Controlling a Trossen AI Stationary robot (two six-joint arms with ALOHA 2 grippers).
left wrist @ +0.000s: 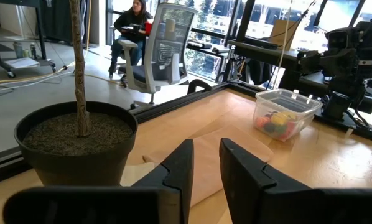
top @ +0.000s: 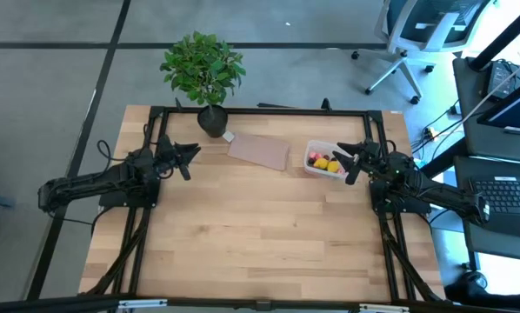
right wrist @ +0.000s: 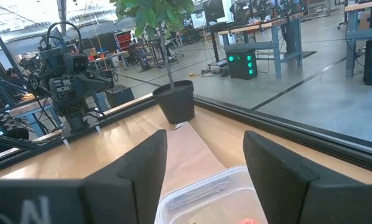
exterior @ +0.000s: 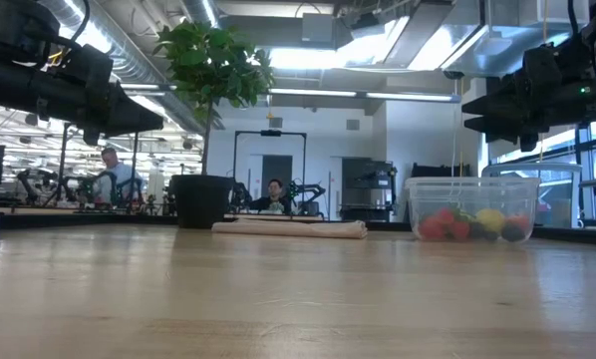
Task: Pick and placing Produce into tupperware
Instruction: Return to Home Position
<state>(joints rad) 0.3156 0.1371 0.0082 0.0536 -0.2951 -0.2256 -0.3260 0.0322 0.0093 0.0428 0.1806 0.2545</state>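
Observation:
The clear tupperware [top: 316, 168] [exterior: 472, 191] [left wrist: 293, 101] [right wrist: 198, 193] stands on the table's far right part. The produce [top: 324, 162] [exterior: 467, 224] [left wrist: 277, 123] lies inside it: red, yellow and dark pieces. My right gripper [top: 348, 163] [right wrist: 204, 168] is open and raised off the table at the tub's right end, with its fingers pointing toward the tub. My left gripper [top: 193, 161] [left wrist: 206, 158] hovers at the far left beside the plant pot. It has a narrow gap between its fingers and holds nothing.
A potted green plant [top: 203, 69] [left wrist: 77, 146] stands at the far edge, left of centre. A flat brown sheet [top: 260, 152] [exterior: 288, 228] lies between the pot and the tub. The near half of the wooden table [top: 260, 243] is bare. People sit in the room beyond.

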